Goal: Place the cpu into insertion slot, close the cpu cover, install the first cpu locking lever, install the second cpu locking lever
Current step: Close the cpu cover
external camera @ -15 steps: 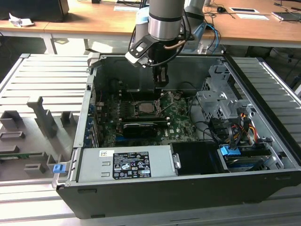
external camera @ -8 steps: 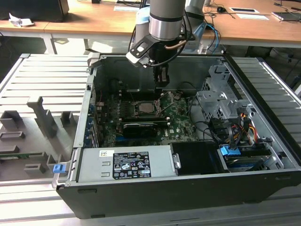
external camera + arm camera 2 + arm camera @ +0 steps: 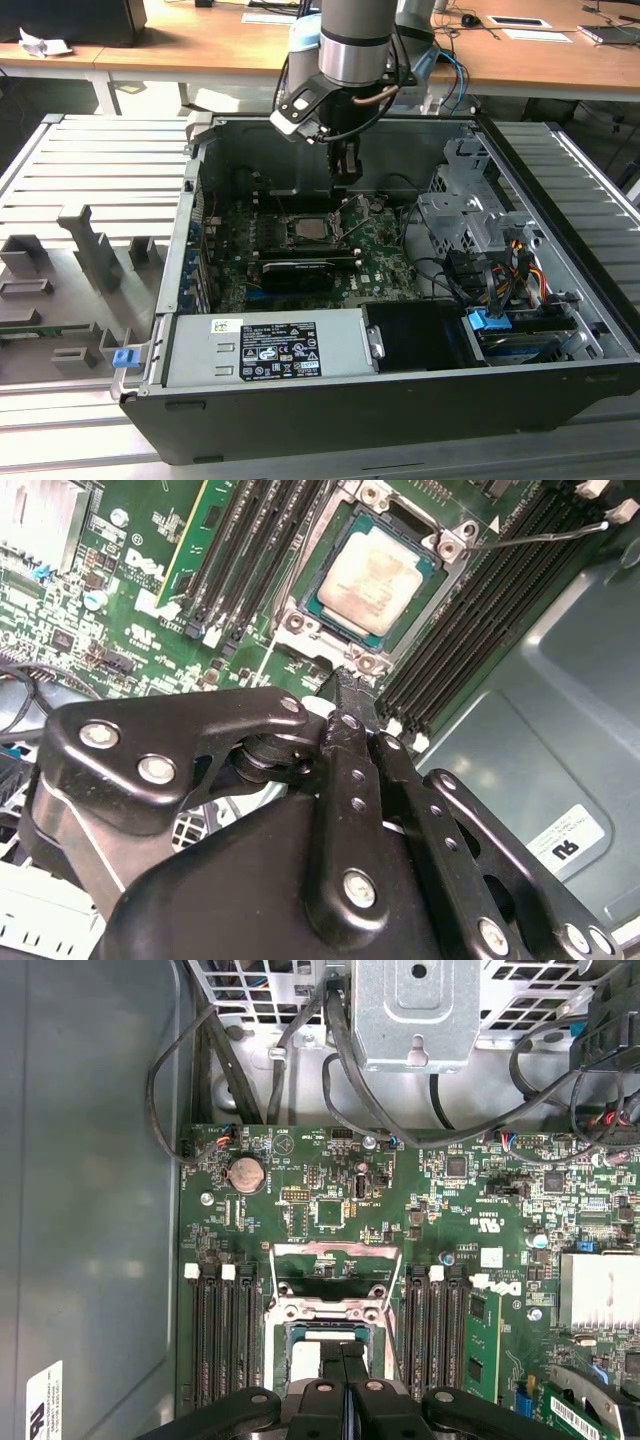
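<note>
The cpu, a small square chip with a dull silver top, lies flat in the insertion slot on the green motherboard. In the exterior view the cpu sits mid-board with my gripper hanging just above its far right side. Both wrist views show the black fingers pressed together with nothing between them, so the gripper is shut and empty over the slot's edge. The cpu cover, a thin silver frame, stands raised beyond the slot. A thin locking lever juts out free beside the socket.
Black memory slots flank the socket on both sides. A black expansion card and the grey power supply box lie in front of it. The metal drive cage and cable bundles crowd the exterior view's right.
</note>
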`<state>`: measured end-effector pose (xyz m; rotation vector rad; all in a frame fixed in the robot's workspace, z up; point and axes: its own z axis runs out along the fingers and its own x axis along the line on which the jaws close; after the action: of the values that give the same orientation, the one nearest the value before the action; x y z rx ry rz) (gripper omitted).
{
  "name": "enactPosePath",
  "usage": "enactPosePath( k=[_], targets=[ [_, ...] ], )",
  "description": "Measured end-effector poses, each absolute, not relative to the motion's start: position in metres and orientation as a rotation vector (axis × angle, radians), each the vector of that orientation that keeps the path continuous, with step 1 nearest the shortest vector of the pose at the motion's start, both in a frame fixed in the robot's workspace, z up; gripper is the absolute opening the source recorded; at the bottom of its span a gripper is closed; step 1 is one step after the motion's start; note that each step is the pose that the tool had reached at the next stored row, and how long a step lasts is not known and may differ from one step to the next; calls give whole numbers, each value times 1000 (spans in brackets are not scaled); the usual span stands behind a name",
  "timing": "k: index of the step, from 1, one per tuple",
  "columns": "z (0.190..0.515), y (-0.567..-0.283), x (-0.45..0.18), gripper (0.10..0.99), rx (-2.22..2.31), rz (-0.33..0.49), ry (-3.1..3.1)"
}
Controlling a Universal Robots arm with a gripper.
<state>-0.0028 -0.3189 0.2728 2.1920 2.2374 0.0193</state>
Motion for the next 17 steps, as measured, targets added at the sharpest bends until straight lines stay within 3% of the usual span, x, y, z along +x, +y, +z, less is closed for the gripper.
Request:
enactPosePath(
  k=[17],
  targets=[
    [273, -319, 4, 106, 2192, 19, 2237]
  ],
)
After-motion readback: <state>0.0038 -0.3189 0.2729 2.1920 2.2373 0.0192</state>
